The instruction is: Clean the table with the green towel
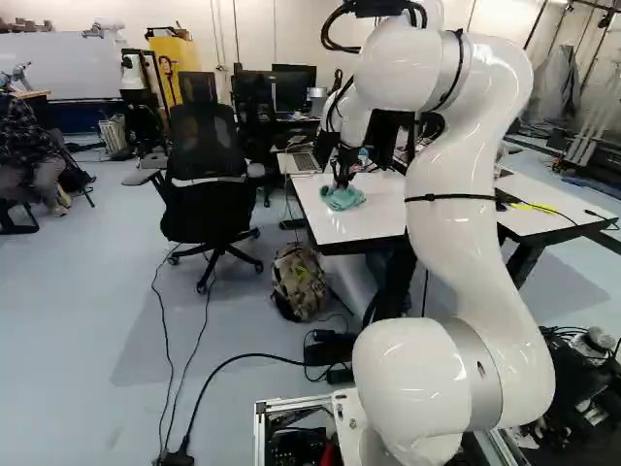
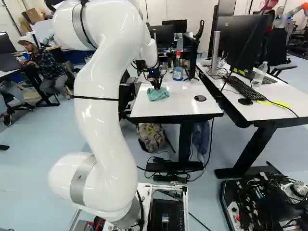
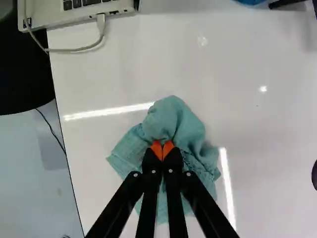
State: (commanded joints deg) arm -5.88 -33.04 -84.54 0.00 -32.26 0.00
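My gripper (image 1: 342, 177) points down at the white table (image 1: 340, 229) near its left edge, as the left base view shows. In the wrist view the two fingers of the gripper (image 3: 162, 149) are together, shut on the green towel (image 3: 176, 119). The cloth lies crumpled on the tabletop (image 3: 247, 49), bunched up ahead of the orange pads and spreading to both sides under the fingers. Part of it is hidden beneath them. In the right base view the towel (image 2: 158, 95) sits left of the table's middle.
A laptop (image 3: 79, 9) with a plugged cable stands beyond the towel at the table's edge. A bottle (image 2: 178, 71) and a black disc (image 2: 200, 98) are on the table. Beside it stand an office chair (image 1: 206, 175), a backpack (image 1: 299, 282) and a second desk (image 2: 284, 107) with a monitor.
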